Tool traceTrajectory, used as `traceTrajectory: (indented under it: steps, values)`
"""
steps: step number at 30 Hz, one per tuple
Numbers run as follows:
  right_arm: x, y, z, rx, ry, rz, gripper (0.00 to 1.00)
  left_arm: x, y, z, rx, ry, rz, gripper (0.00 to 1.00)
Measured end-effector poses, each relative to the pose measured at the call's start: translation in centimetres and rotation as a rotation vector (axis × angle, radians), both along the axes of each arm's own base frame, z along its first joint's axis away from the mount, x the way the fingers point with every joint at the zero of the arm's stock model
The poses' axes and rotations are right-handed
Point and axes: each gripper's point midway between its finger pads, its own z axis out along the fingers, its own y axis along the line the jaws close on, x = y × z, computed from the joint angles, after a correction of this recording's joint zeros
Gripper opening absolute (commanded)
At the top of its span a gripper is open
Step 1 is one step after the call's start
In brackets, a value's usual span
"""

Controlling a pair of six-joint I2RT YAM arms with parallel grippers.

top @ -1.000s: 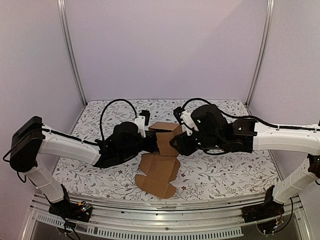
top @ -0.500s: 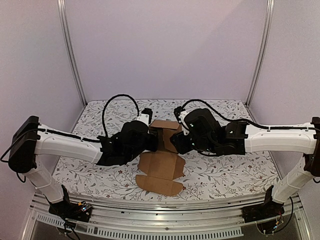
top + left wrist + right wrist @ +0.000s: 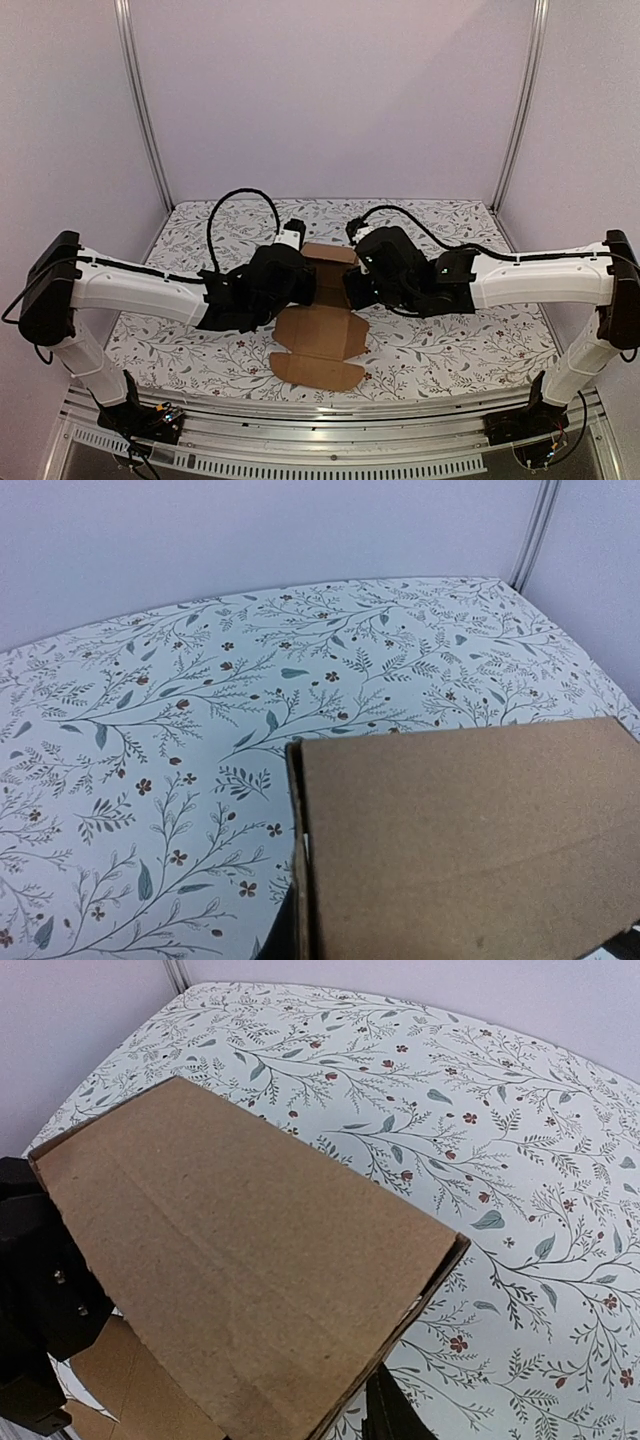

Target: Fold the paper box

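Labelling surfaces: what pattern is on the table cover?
The table cover is white with grey-green sprigs and small red flowers; best in left wrist view.

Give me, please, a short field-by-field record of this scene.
surface: table covered in a floral pattern
paper box: brown die-cut sheet, near part flat on the table, far part raised between the arms
left gripper: at the raised part's left side, fingers hidden by cardboard
right gripper: at its right side, grip not visible
fold state: partly folded, not closed
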Motion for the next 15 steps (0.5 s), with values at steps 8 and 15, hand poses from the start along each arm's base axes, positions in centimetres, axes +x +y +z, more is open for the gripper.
traceTrajectory:
  steps: [8, 15]
  values:
    - [0.7, -0.3, -1.1, -0.022, -0.003, -0.049, 0.13, -0.6, -0.8, 0.0, -0.029, 0.02, -0.022, 0.3]
    - [1.5, -1.2, -1.0, -0.039, -0.031, -0.101, 0.0, -1.3, -1.8, -0.1, -0.051, 0.046, -0.071, 0.42]
